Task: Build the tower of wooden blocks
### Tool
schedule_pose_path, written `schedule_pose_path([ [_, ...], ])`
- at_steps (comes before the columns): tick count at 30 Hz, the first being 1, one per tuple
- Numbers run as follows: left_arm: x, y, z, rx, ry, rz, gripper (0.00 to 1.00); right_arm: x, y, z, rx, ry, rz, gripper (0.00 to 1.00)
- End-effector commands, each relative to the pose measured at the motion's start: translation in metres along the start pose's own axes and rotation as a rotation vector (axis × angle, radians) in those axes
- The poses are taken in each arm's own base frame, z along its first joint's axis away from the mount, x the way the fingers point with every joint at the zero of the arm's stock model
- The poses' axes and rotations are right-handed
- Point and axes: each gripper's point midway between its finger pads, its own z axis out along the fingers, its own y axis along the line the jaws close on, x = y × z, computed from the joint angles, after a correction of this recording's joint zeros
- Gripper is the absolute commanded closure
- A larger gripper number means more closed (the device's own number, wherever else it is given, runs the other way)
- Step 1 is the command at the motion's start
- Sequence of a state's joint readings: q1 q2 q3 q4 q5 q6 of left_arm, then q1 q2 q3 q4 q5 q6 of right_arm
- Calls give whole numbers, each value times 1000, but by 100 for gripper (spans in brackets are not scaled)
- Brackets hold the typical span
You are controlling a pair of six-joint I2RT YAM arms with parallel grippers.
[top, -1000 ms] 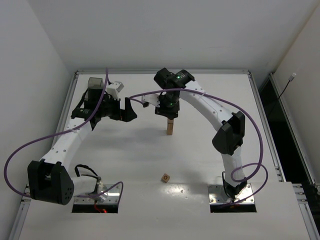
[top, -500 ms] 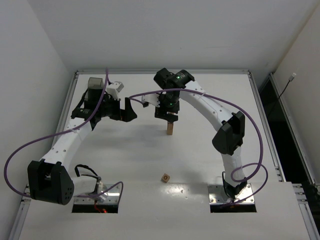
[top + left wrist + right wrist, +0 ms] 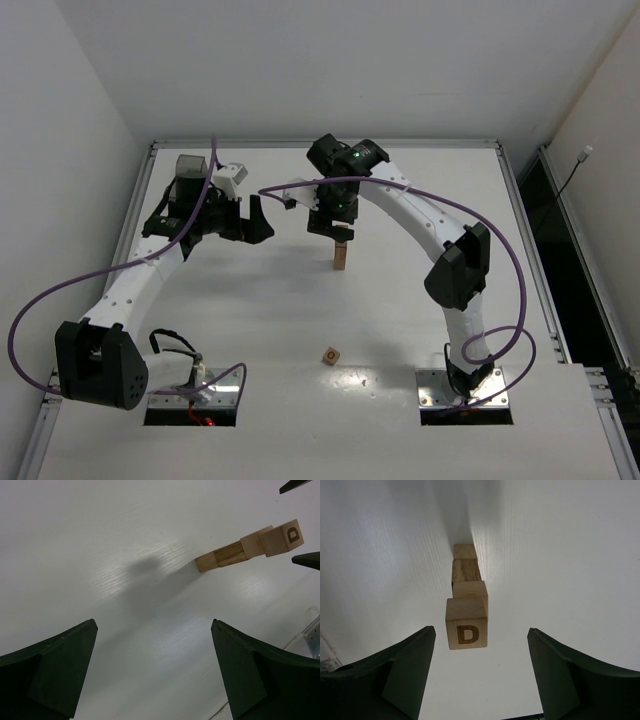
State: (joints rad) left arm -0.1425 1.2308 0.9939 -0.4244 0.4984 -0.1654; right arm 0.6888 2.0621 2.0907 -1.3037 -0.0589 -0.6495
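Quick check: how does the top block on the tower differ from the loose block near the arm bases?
The top block sits on the tower, between the fingers of the open right gripper, with gaps either side; the loose block lies alone on the table. The top block shows a D; the loose block's dark mark is too small to read. Both are small light wooden cubes.
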Motion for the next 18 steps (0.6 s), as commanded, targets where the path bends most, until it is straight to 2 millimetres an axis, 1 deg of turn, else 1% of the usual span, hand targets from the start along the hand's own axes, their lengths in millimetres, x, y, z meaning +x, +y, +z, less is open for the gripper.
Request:
schedule_pose_path([
  [1, -24, -10, -7, 28, -66, 49, 4, -9, -12, -20, 68, -52, 18, 28],
  [2, -24, -10, -7, 28, -66, 49, 4, -9, -11, -15, 60, -45, 19, 28],
  [5, -24, -10, -7, 28, -66, 49, 4, -9, -11, -15, 60, -45, 19, 28],
  [6, -24, -10, -7, 28, -66, 49, 4, -8, -11, -11, 54, -38, 20, 28],
  [14, -24, -10, -7, 28, -66, 49, 4, -6, -12, -8, 54, -25, 21, 28],
  [17, -24, -10, -7, 28, -66, 49, 4, -4, -14, -8, 67, -12, 21, 28],
  [18, -24, -10, -7, 28, -66, 49, 4, -7, -17, -7, 73, -19, 20, 28],
])
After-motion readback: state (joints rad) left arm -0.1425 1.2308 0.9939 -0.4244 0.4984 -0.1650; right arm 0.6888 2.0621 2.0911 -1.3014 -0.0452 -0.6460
